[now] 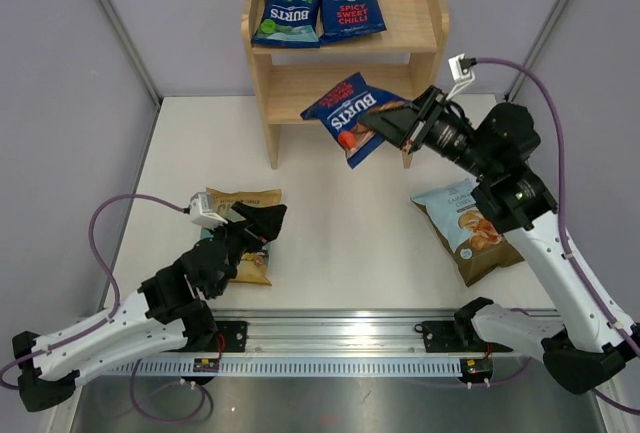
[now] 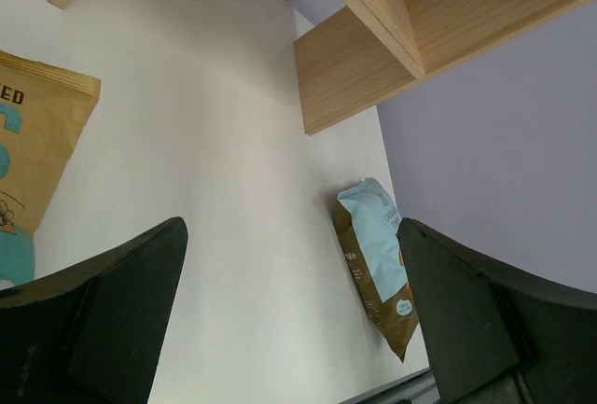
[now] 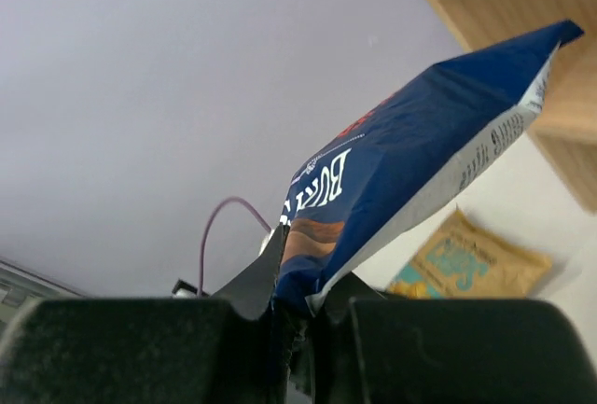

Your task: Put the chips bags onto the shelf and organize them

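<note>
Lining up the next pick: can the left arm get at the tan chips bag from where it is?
Probably yes. The left claw is open and hovers at the edge of the tan chips bag, which lies flat with nothing on it. The right claw, holding a Burts bag, is well clear.

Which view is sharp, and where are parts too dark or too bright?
Top view: even light, soft shadows, lettering on the chilli bag on the shelf readable. Left wrist view: left tool dark, little detail; table nearly washed out. Right wrist view: held bag sharp, right tool under it nearly black.
</note>
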`<action>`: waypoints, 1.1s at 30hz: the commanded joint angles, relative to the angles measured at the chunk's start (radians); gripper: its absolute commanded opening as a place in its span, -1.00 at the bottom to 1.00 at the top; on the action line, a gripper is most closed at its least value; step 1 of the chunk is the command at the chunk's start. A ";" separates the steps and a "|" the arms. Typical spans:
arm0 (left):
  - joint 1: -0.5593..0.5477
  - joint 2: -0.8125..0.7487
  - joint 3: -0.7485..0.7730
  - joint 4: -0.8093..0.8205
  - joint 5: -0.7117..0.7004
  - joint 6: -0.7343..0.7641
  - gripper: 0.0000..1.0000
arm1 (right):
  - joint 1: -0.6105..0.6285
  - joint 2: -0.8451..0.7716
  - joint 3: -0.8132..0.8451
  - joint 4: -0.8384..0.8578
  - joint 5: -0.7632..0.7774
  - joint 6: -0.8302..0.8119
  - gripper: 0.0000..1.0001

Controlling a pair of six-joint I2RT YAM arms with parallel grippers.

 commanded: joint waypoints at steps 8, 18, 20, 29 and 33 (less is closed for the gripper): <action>0.001 0.023 0.172 -0.178 0.036 0.127 0.98 | -0.195 0.360 0.618 -0.151 -0.065 0.011 -0.99; 0.003 -0.023 0.199 -0.309 0.057 0.172 0.98 | -0.309 0.677 1.003 -0.171 0.063 0.053 -0.98; 0.003 -0.034 0.199 -0.324 0.059 0.187 0.98 | -0.323 0.735 1.023 -0.144 0.051 0.086 -0.98; 0.004 -0.077 0.189 -0.379 0.030 0.201 0.98 | -0.338 0.853 1.110 -0.114 0.155 0.148 -0.99; 0.003 -0.091 0.179 -0.385 0.028 0.200 0.98 | -0.338 0.844 1.053 -0.104 0.247 0.174 -0.99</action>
